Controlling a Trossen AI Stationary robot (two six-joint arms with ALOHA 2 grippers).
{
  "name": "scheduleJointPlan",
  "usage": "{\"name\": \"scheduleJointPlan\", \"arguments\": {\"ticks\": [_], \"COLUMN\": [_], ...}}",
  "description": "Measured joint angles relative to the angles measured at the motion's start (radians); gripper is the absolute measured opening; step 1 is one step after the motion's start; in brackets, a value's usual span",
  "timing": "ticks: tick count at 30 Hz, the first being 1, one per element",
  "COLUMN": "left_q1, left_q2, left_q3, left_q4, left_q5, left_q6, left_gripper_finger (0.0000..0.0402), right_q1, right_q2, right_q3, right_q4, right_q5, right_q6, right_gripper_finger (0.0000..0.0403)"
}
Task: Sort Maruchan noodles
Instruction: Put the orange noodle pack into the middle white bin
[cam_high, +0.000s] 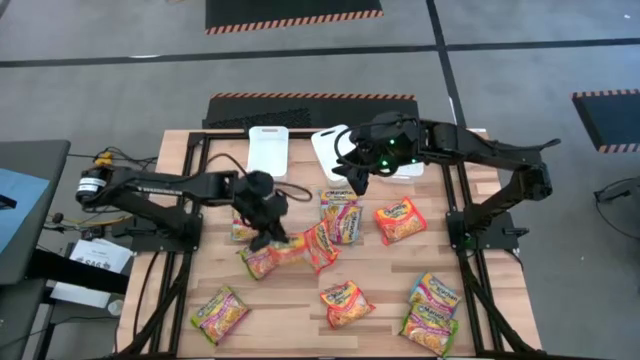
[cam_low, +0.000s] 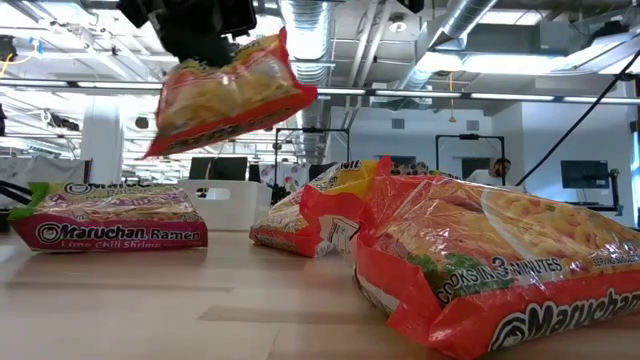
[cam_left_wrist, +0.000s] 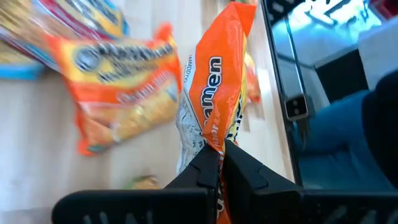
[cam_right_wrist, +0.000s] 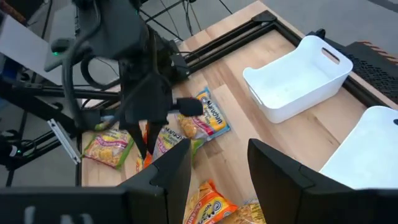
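1. The left gripper (cam_high: 268, 238) is seen over the left-centre of the table (cam_high: 300, 310), its fingers pinched together on the edge of an orange-red noodle packet (cam_low: 225, 95), which hangs tilted, clear of the wood, in the low view.
2. Only a thin crimped edge is pinched, so the glossy packet could slip out or swing and be dropped outside a bin.
3. The right gripper (cam_high: 357, 180) is held near the right bin (cam_high: 328, 150) with its fingers spread and nothing between them; a collision is judged possible if both arms go to the bins together.
4. Three white bins are counted, the left bin (cam_high: 268, 150) included.
5. Roughly eleven packets are counted in the high view; overlaps in the middle cluster (cam_high: 335, 215) make the count uncertain.
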Motion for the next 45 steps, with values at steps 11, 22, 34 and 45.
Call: {"name": "scheduleJointPlan", "arguments": {"ticks": [11,22,34,45], "left_q1": [0.131,0.234,0.329,0.330], "left_q2": [-0.064,-0.059,-0.059,-0.058], "left_q3": [0.024,0.113,0.143,0.143], "left_q4": [-0.006,-0.004,0.007,0.034], "left_q5": [-0.115,-0.169,-0.203,-0.210], "left_q6": [0.136,0.249,0.271,0.282], "left_gripper_finger": [0.0000,0.0000,0.0000,0.0000], "right_q1": [-0.005,-0.053,-0.117,-0.133], "right_q2": [0.011,0.087,0.176,0.265], "right_q3": [0.002,0.003,0.001,-0.001], "right_q4": [0.078,0.171,0.219,0.222], "right_q5": [0.001,-0.032,-0.208,-0.217], "right_q6": [-0.079,-0.211,-0.429,-0.407], "right_gripper_finger": [0.0193,0.0250,0.0250,0.0250]}}
